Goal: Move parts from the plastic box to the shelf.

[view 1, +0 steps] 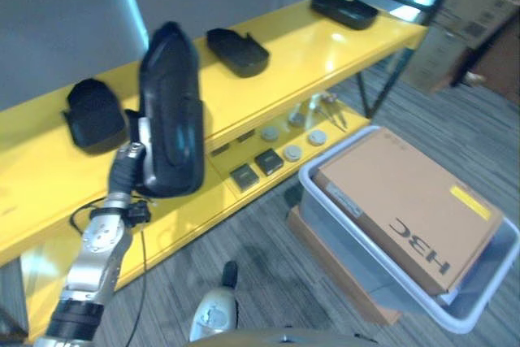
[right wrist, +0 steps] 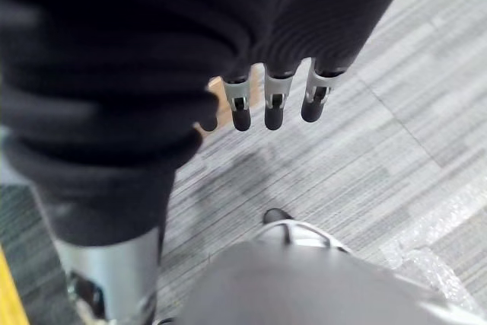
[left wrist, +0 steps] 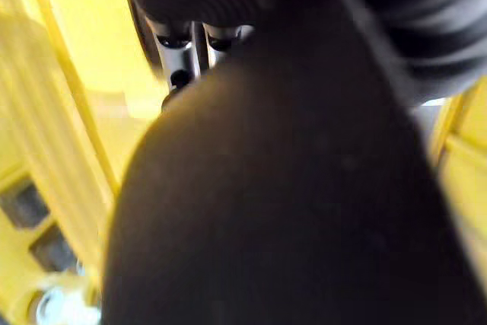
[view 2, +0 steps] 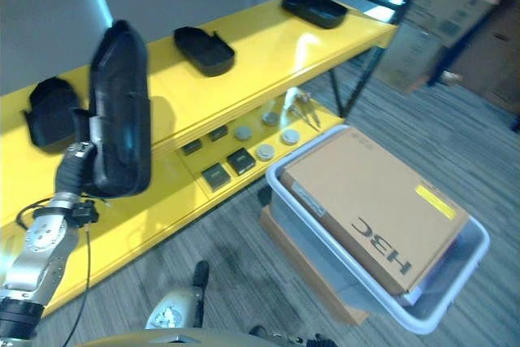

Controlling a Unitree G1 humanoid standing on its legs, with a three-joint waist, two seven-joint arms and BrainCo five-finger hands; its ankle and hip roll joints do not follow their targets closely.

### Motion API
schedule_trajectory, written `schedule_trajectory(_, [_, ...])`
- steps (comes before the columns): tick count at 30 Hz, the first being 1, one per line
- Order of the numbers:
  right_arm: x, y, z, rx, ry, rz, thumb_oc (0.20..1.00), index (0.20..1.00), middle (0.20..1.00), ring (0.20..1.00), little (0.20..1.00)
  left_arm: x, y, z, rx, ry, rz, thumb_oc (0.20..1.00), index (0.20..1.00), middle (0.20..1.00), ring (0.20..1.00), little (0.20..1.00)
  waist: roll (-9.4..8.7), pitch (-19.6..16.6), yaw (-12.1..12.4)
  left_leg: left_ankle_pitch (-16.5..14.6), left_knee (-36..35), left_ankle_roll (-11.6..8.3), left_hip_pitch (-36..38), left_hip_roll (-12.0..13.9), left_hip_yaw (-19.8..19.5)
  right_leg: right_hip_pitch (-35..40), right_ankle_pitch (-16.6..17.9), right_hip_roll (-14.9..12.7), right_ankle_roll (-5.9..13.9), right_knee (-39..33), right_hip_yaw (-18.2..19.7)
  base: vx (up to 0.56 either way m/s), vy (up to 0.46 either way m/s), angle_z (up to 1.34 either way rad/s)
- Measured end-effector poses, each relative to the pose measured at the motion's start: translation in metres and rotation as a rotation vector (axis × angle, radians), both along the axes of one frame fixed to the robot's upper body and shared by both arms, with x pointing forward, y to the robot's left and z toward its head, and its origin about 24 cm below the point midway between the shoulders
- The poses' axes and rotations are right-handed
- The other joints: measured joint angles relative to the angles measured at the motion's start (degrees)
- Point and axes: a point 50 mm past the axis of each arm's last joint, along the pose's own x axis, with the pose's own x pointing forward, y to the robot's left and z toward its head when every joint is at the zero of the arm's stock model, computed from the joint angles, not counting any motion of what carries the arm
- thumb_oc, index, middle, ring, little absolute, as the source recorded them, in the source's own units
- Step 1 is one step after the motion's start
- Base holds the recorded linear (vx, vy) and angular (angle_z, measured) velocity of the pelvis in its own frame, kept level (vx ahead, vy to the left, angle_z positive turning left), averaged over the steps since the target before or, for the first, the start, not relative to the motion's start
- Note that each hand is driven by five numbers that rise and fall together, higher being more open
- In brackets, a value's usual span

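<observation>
Left eye view: left robot hand (view 1: 140, 154) grips upright black part (view 1: 171, 111) before yellow shelf (view 1: 341, 42); right robot hand (right wrist: 274, 100) hangs relaxed, fingers straight.

Bright, even light; close views blurred.
I see glare on the yellow shelf (view 1: 341, 46), and the black part (left wrist: 289, 211) is out of focus.

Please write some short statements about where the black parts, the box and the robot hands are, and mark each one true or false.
1. The left hand holds a black part upright in front of the yellow shelf. True.
2. Three black parts lie on the shelf's top board. True.
3. A cardboard box lies on the grey plastic box. True.
4. The right hand grips a part. False: its fingers hang straight, holding nothing.
5. The shelf's lower board is bare. False: small items lie there.
</observation>
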Motion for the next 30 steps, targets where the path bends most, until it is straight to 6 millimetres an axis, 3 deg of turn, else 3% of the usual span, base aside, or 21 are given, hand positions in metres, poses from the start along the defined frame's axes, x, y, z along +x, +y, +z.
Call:
schedule_trajectory(2, [0.009, -0.001, 0.002, -0.022, -0.005, 0.064, 1.0, 1.0, 1.0, 1.0, 1.0, -0.001, 0.004, 0.003, 0.013, -0.018, 0.032, 0.2, 0.2, 0.2, 0.2, 0.2, -0.35, 0.22, 0.4, 0.22, 1.61, 0.17, 0.98, -1.88, 2.41, 1.07, 0.17, -1.87, 1.41, -0.89, -2.08, 0.03, 0.088, 0.87])
schedule_trajectory(3, [0.01, -0.005, 0.003, -0.044, -0.001, 0.101, 1.0, 1.0, 1.0, 1.0, 1.0, -0.006, 0.004, 0.004, 0.025, -0.03, 0.05, 0.2, 0.2, 0.2, 0.2, 0.2, 2.0, -1.05, 0.67, 0.45, 1.39, 0.48, 2.98, -1.73, 2.76, 1.84, 0.2, -0.8, 2.94, 0.14, -3.64, 0.11, 0.144, 0.87])
schedule_trajectory(4, [0.006, -0.009, 0.003, -0.061, 0.016, 0.113, 1.0, 1.0, 1.0, 1.0, 1.0, -0.01, 0.003, 0.004, 0.028, -0.036, 0.05, 0.2, 0.2, 0.2, 0.2, 0.2, 4.32, -1.89, 0.69, 2.77, -0.03, 3.27, 4.43, -1.48, 1.73, 1.94, -1.09, -0.24, 3.82, 1.27, -4.17, 0.14, 0.148, 0.6])
schedule_trajectory(5, [0.01, -0.007, 0.003, -0.058, 0.017, 0.112, 1.0, 1.0, 1.0, 1.0, 1.0, -0.013, 0.005, 0.005, 0.042, -0.04, 0.057, 0.2, 0.2, 0.2, 0.2, 0.2, 4.98, -1.94, 1.32, 4.2, -0.7, 4.32, 4.78, -1.86, 1.18, 1.98, -2.31, -0.56, 4.62, 2.48, -3.67, 0.14, 0.126, 0.26])
schedule_trajectory(9, [0.031, 0.012, 0.002, -0.021, 0.009, 0.121, 1.0, 1.0, 1.0, 1.0, 1.0, -0.027, 0.027, 0.004, 0.097, -0.027, 0.149, 0.2, 0.2, 0.2, 0.2, 0.2, 3.62, -1.69, 2.84, 4.04, -2.49, 4.49, 6.49, -5.41, -1.55, 2.11, -3.57, -1.25, 5.09, 2.9, 1.34, 0.15, 0.135, 0.35])
schedule_trajectory(13, [0.031, 0.009, 0.002, -0.035, 0.027, 0.102, 1.0, 1.0, 1.0, 1.0, 1.0, -0.035, 0.047, 0.008, 0.11, -0.032, 0.232, 0.2, 0.2, 0.2, 0.2, 0.2, 1.95, -1.8, 4.95, 3.04, -3.44, 6.23, 8.31, -8.39, -3.11, 3.7, -3.94, -3.17, 6.46, 2.89, 1.83, 0.15, 0.167, 0.29])
schedule_trajectory(16, [0.031, 0.013, 0.001, -0.042, 0.033, 0.089, 1.0, 1.0, 1.0, 1.0, 1.0, -0.036, 0.056, 0.015, 0.13, -0.048, 0.257, 0.2, 0.2, 0.2, 0.2, 0.2, 0.61, -1.67, 5.25, 1.95, -3.15, 7.34, 9.26, -10.27, -4.13, 4.96, -4.63, -4.75, 7.49, 3.96, 2.28, 0.13, 0.199, 0.29])
schedule_trajectory(18, [0.029, 0.015, 0.001, -0.05, 0.034, 0.076, 1.0, 1.0, 1.0, 1.0, 1.0, -0.033, 0.057, 0.022, 0.159, -0.061, 0.24, 0.2, 0.2, 0.2, 0.2, 0.2, 0.22, -1.52, 4.36, 1.02, -2.08, 8.58, 9.33, -11.21, -5.12, 3.97, -4.53, -6.04, 8.12, 8.52, 5.12, 0.1, 0.356, 0.33])
schedule_trajectory(20, [0.024, 0.009, 0.0, -0.057, 0.046, 0.042, 1.0, 1.0, 1.0, 1.0, 1.0, -0.023, 0.053, 0.023, 0.164, -0.065, 0.21, 0.2, 0.2, 0.2, 0.2, 0.2, 1.43, -0.98, 2.99, 0.27, -0.46, 10.04, 9.58, -11.61, -6.33, -1.54, -4.11, -9.32, 8.7, 23.38, 8.05, -0.04, 0.221, 0.33])
schedule_trajectory(21, [0.019, 0.007, -0.001, -0.063, 0.065, 0.036, 1.0, 1.0, 1.0, 1.0, 1.0, -0.019, 0.051, 0.025, 0.173, -0.067, 0.195, 0.2, 0.2, 0.2, 0.2, 0.2, 1.61, -0.67, 1.68, 0.17, 0.75, 10.96, 9.47, -12.05, -6.74, -4.82, -2.26, -10.83, 8.94, 30.18, 10.05, 0.01, 0.074, 0.41])
schedule_trajectory(22, [0.025, -0.006, 0.003, -0.082, 0.031, 0.008, 1.0, 1.0, 1.0, 1.0, 1.0, -0.013, 0.046, 0.028, 0.181, -0.077, 0.18, 0.2, 0.2, 0.2, 0.2, 0.2, 2.02, 0.6, -0.25, -1.49, 1.97, 12.69, 9.8, -12.53, -7.92, -11.37, 3.25, -11.43, 9.4, 42.04, 16.43, 0.07, -0.04, 0.7])
schedule_trajectory(23, [0.032, -0.013, 0.007, -0.091, -0.011, 0.002, 1.0, 1.0, 1.0, 1.0, 1.0, -0.003, 0.037, 0.028, 0.195, -0.076, 0.156, 0.2, 0.2, 0.2, 0.2, 0.2, 2.87, 1.78, -3.41, -1.68, 2.14, 12.13, 9.46, -12.11, -10.48, -16.64, -0.17, -6.65, 10.48, 43.92, 23.73, 0.16, -0.186, 0.74])
schedule_trajectory(24, [0.038, -0.011, 0.009, -0.071, -0.046, -0.005, 1.0, 1.0, 1.0, 1.0, 1.0, 0.005, 0.031, 0.032, 0.207, -0.085, 0.13, 0.2, 0.2, 0.2, 0.2, 0.2, 2.25, 3.3, -5.31, -0.69, 1.7, 10.52, 9.58, -12.13, -11.73, -20.54, -2.12, -3.13, 10.32, 39.06, 25.25, 0.39, -0.366, 0.85])
schedule_trajectory(25, [0.037, -0.012, 0.01, -0.048, -0.064, -0.02, 1.0, 1.0, 1.0, 1.0, 1.0, 0.012, 0.022, 0.033, 0.196, -0.096, 0.102, 0.2, 0.2, 0.2, 0.2, 0.2, 1.81, 4.55, -6.73, -0.18, 0.32, 8.81, 9.28, -12.19, -13.64, -23.29, -2.09, 0.66, 9.1, 29.13, 25.15, 0.39, -0.325, 0.92])
schedule_trajectory(26, [0.03, -0.012, 0.007, -0.045, -0.042, -0.028, 1.0, 1.0, 1.0, 1.0, 1.0, 0.017, 0.014, 0.03, 0.155, -0.098, 0.096, 0.2, 0.2, 0.2, 0.2, 0.2, 1.74, 4.76, -9.02, -3.27, 0.98, 5.08, 8.72, -11.88, -15.31, -21.04, -1.12, 2.87, 7.33, 16.35, 27.65, 0.34, -0.243, 1.48])
schedule_trajectory(27, [0.023, -0.005, 0.001, -0.027, -0.002, -0.041, 1.0, 1.0, 1.0, 1.0, 1.0, 0.022, 0.008, 0.03, 0.136, -0.101, 0.083, 0.2, 0.2, 0.2, 0.2, 0.2, -1.48, 5.13, -11.13, -6.08, 8.95, 9.65, 6.85, -13.54, -15.7, -19.09, 0.75, 1.32, 11.09, 5.91, 31.74, 0.19, -0.111, 1.51])
schedule_trajectory(28, [0.009, 0.0, -0.003, -0.013, 0.049, -0.057, 1.0, 1.0, 1.0, 1.0, 1.0, 0.022, 0.006, 0.035, 0.146, -0.119, 0.077, 0.2, 0.2, 0.2, 0.2, 0.2, -2.75, 5.67, -10.94, -7.98, 11.58, 9.95, 7.45, -14.19, -17.35, -18.81, 2.65, 0.57, 11.53, 4.84, 32.9, 0.16, -0.114, 0.9])
schedule_trajectory(29, [-0.001, 0.004, -0.006, -0.004, 0.081, -0.063, 1.0, 1.0, 1.0, 1.0, 1.0, 0.018, 0.009, 0.03, 0.143, -0.101, 0.093, 0.2, 0.2, 0.2, 0.2, 0.2, -4.05, 5.71, -9.74, -8.71, 11.21, 9.12, 8.75, -15.42, -17.62, -18.22, 5.32, -0.73, 8.59, 4.44, 33.11, 0.17, -0.13, 0.32])
schedule_trajectory(30, [-0.009, 0.004, -0.008, -0.003, 0.102, -0.068, 1.0, 1.0, 1.0, 1.0, 1.0, 0.015, 0.007, 0.024, 0.125, -0.081, 0.099, 0.2, 0.2, 0.2, 0.2, 0.2, -4.17, 5.26, -9.74, -9.11, 10.84, 9.1, 10.16, -15.16, -18.69, -16.42, 7.48, -0.73, 7.01, 4.18, 32.26, 0.17, -0.142, 0.29])
